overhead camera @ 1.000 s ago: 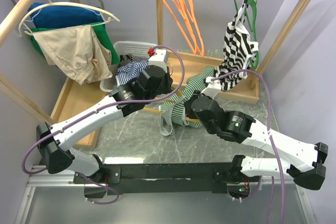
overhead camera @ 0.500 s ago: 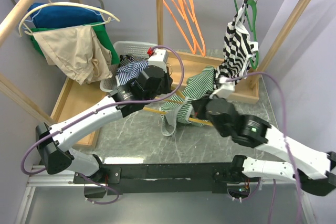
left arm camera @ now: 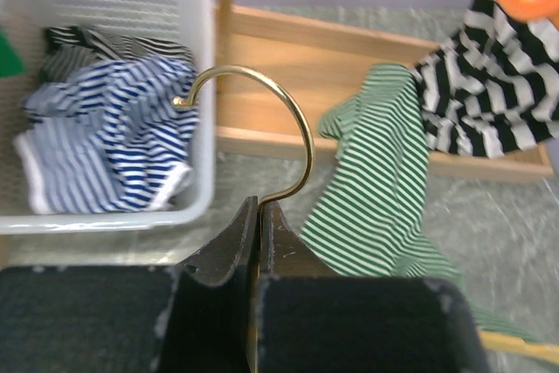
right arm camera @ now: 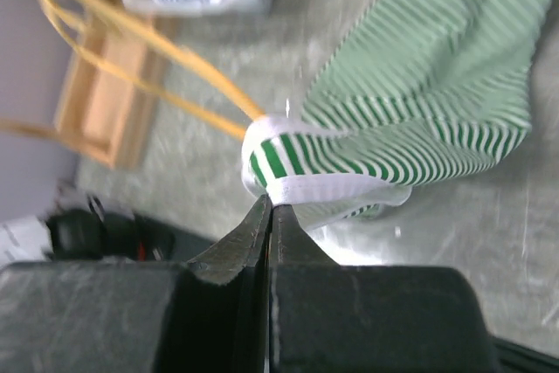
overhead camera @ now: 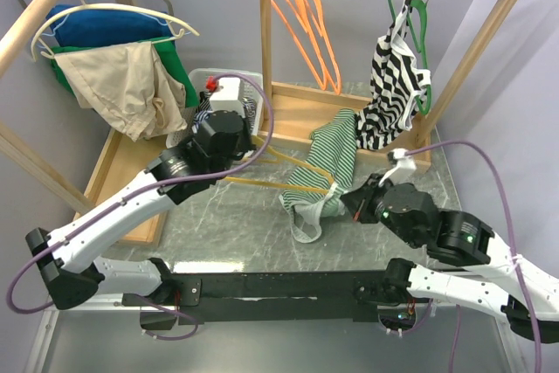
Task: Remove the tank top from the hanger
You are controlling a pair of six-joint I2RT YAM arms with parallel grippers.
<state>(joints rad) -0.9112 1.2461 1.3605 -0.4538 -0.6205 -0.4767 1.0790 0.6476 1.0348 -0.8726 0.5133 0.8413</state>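
A: Hands?

B: Left hand is clamped on the neck of the yellow plastic hanger, just under the hook. Right hand is pinched shut on the white-bound strap of the green-striped tank top.

A: Where's the top?

B: Centre of the overhead frame. It's draped on the hanger arms. The upper part lies over the front edge of the wooden rack base, and the lower loop is down by the surface. The strap looks wrapped round one arm end, so I'd call it not off yet.

A: Handling?

B: Light, soft knit with no stiffness, so it will stretch and bunch. The bound edge is the best place to grab: it's thicker and less likely to slip than the body fabric. The hanger is stiff plastic, probably slick. Pulling along the arm rather than across it should slide the strap off.

A: Risk?

B: The fabric stretches instead of releasing, or the strap snags at the arm tip. The pinch is small and could slip.
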